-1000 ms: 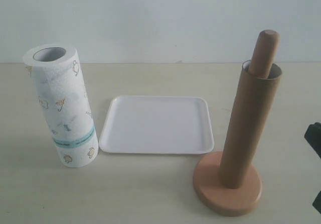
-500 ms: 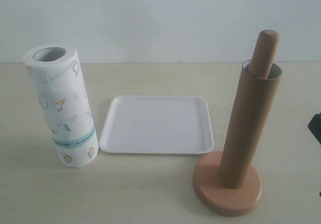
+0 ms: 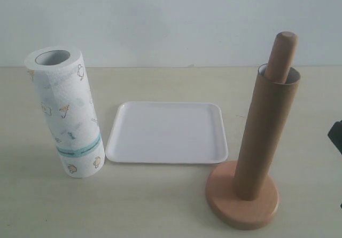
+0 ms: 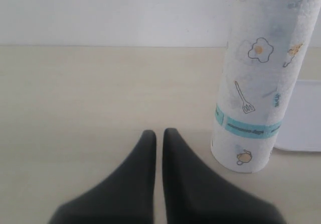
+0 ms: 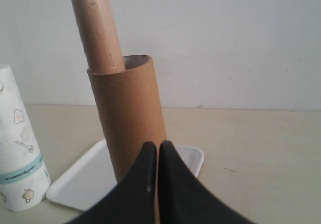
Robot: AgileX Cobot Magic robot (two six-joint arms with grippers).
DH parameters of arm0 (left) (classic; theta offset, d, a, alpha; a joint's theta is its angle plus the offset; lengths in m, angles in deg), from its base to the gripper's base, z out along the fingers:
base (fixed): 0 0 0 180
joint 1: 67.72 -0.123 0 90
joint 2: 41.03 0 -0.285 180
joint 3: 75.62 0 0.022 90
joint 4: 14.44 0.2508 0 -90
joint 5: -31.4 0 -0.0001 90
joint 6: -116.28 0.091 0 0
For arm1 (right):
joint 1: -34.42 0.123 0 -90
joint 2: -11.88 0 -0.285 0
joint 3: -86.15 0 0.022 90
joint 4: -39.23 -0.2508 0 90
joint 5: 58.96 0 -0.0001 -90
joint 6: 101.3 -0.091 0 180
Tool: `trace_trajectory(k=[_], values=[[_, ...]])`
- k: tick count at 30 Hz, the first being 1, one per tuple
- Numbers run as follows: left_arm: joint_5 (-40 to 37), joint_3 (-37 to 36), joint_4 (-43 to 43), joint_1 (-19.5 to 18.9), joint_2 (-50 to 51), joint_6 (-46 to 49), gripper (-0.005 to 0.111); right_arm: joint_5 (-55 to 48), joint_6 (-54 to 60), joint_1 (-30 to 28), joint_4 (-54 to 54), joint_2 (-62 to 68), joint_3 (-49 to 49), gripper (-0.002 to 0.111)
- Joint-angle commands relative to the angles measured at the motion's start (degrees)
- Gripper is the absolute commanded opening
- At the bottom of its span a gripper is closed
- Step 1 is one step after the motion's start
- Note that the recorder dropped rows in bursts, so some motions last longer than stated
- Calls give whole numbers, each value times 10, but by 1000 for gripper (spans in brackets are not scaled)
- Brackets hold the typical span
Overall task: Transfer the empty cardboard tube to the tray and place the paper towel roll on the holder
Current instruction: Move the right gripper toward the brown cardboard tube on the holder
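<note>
Pale beige bench point(image 3: 160, 211) carries all items. Shallow white rectangular tray point(image 3: 166, 134) at centre. Thick white printed paper towel roll point(image 3: 67, 115) upright, just left of tray. Light brown wooden holder point(image 3: 243, 203) right of tray. Slim brown cardboard tube point(image 3: 264, 136) sleeved around holder pole, resting on base, pole tip protruding. Left gripper point(image 4: 159, 136) pressed together, near roll. Right gripper point(image 5: 158, 146) pressed together, facing tube, apart from it.

A plain pale wall point(image 3: 171, 19) runs across the far side. A light beige table point(image 3: 160, 206) fills the near side, evenly lit, with soft shadows.
</note>
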Motion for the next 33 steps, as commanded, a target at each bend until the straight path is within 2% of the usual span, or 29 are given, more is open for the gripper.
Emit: trace_trajectory(k=[1,3,5,6,8,15,23,33], values=[[0,-2,1,-1,-2,0,4,-15,-2,1,2,1,0,1],[0,-2,1,-1,-2,0,4,-46,-2,1,4,1,0,9],[0,-2,1,-1,-2,0,4,-75,-2,1,4,1,0,32],[0,-2,1,-1,-2,0,4,-81,-4,1,4,1,0,48],[0,-2,1,-1,-2,0,4,-75,-29,1,4,1,0,67],[0,-2,1,-1,-2,0,4,-71,-52,1,25,1,0,69],[0,-2,1,-1,-2,0,4,-3,-92,1,198,2,0,69],[0,-2,1,-1,-2,0,4,15,-59,1,205,2,0,69]])
